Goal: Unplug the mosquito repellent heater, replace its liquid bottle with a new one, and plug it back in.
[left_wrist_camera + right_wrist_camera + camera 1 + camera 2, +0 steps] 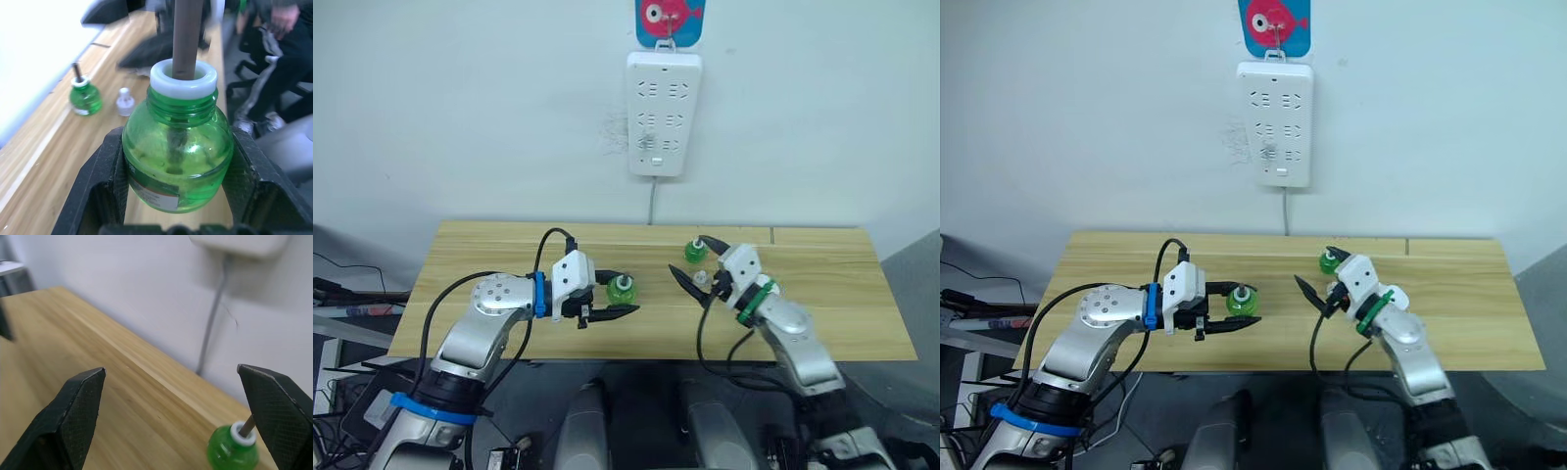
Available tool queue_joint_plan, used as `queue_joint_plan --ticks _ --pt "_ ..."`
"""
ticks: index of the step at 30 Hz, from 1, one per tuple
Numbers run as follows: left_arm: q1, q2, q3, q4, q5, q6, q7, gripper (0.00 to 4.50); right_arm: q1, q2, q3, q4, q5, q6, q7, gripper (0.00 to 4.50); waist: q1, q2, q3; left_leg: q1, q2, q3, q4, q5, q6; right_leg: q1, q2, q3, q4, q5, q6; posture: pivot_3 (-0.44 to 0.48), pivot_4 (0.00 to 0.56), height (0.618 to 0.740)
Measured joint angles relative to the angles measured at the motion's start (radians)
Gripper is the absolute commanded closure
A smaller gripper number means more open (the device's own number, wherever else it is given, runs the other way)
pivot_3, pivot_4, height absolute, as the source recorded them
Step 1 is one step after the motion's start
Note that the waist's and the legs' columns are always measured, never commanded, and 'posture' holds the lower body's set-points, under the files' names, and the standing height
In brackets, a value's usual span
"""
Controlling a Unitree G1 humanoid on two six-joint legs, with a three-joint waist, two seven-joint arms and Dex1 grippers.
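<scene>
My left gripper (628, 294) is shut on a translucent green bottle (176, 156) with a white neck ring and a bare dark wick, low over the wooden table (489, 245). A second green bottle (695, 252), also with a bare wick, stands further right, near the table's back. My right gripper (171, 369) hovers beside it, open, with nothing between its fingers. A small white cap (125, 100) lies on the table close to that bottle. I cannot tell which bottle is the new one. The mosquito repellent heater is partly hidden under my right wrist.
A long white power strip (663, 113) hangs on the wall above the table's back edge, its cable (652, 201) dropping behind the table. A red-and-blue fish hook (668, 18) holds it. Bare wood stretches at both table ends.
</scene>
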Motion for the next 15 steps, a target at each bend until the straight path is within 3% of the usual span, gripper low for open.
queue_joint_plan --ticks 10,15 --pt "-0.131 -0.018 -0.075 0.018 -0.02 0.029 -0.139 2.26 0.009 -0.246 -0.023 -0.414 0.28 0.399 0.17 0.0 -0.005 -0.003 -0.025 0.0 0.0 -0.001 0.001 0.0 0.0 0.001 0.001 -0.001 0.0 0.0 0.0 -0.107 0.177 0.74" --pt "-0.142 -0.018 -0.1 0.018 -0.02 0.028 -0.184 2.26 0.005 -0.281 -0.032 -0.461 0.348 0.496 0.18 0.0 -0.012 -0.003 -0.029 0.0 0.0 -0.001 0.002 0.0 0.0 0.001 0.001 -0.001 0.0 0.0 0.0 -0.128 0.174 0.74"
